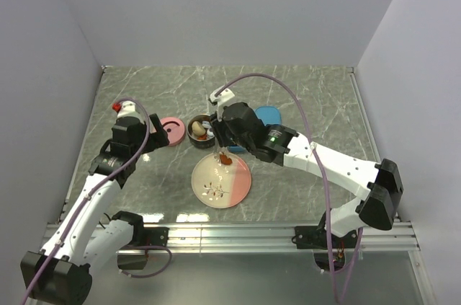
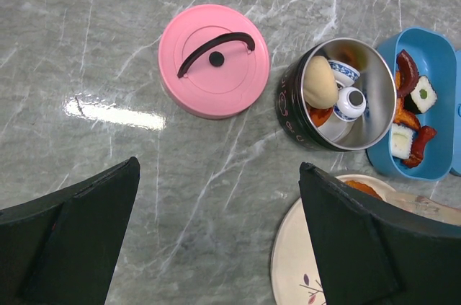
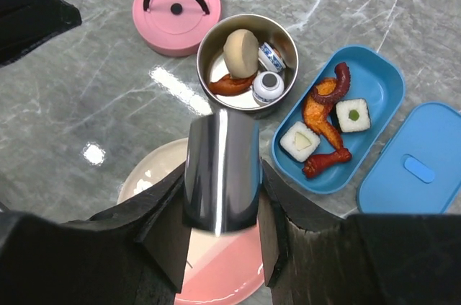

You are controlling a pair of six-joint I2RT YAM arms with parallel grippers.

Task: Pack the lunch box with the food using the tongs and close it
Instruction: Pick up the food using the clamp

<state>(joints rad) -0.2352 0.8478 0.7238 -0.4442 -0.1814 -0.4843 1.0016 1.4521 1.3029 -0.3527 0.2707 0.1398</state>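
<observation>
My right gripper (image 3: 220, 200) is shut on the silver tongs (image 3: 222, 153), which point down at the plate (image 1: 216, 189). A red-orange food piece (image 1: 225, 160) lies at the tongs' tips over the plate; whether it is pinched I cannot tell. The round metal tin (image 3: 247, 60) holds a beige bun (image 3: 241, 49), an orange piece and two small white-and-blue pots. The blue lunch box (image 3: 374, 89) holds a shrimp (image 3: 320, 110), two sushi squares (image 3: 299, 140) and sausages (image 3: 328, 161). My left gripper (image 2: 216, 236) hangs open over bare table near the pink lid (image 2: 214, 60).
The blue lid (image 3: 410, 168) lies right of the blue box. The pink lid with a black handle lies left of the tin (image 1: 199, 130). The plate's edge (image 2: 288, 247) sits under my left gripper's right finger. Grey walls enclose the marble table.
</observation>
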